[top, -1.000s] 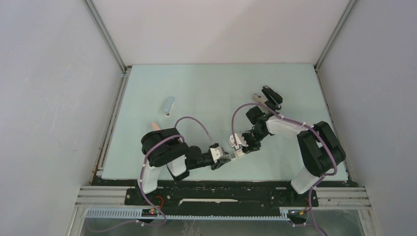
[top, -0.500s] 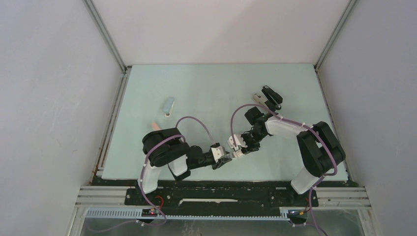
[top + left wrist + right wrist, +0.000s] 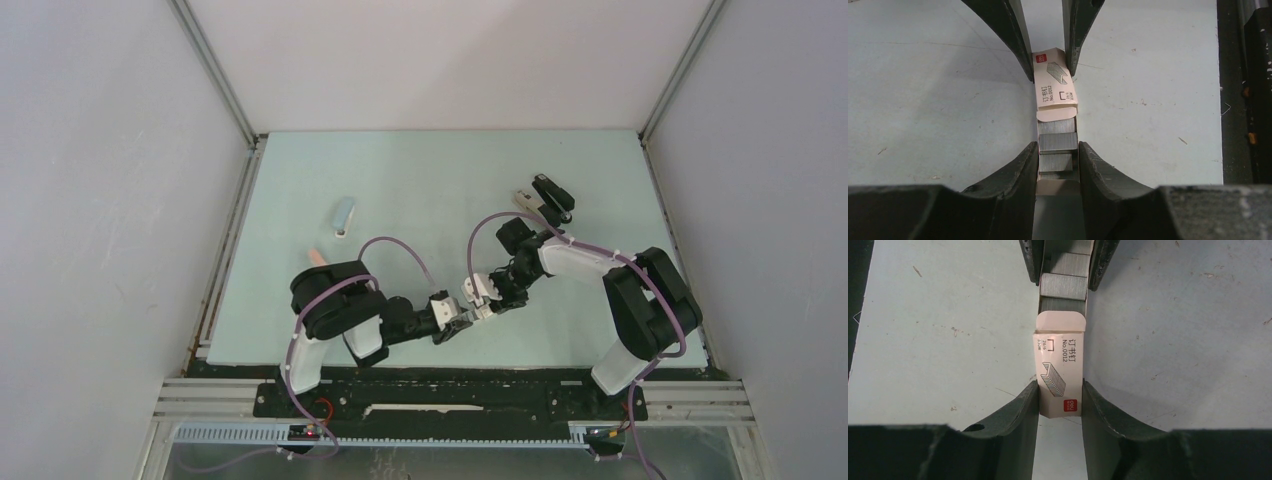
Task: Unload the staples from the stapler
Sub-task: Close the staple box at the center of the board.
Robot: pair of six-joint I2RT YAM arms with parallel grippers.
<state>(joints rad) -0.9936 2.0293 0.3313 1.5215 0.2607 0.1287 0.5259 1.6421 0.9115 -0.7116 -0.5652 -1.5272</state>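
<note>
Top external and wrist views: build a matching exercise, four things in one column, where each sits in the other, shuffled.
1 pink box sleeve
2 staples
3 light blue stapler
4 black stapler

A left part of the table, untouched
B between the right gripper's fingers
C right part, beyond the right arm
D in the tray the left gripper clamps

Pairs: 1-B, 2-D, 3-A, 4-C

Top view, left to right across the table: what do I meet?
Small pink block → pale blue stapler → left gripper → right gripper → black stapler. The staple box both grippers hold overlaps them, so it is left out.
</note>
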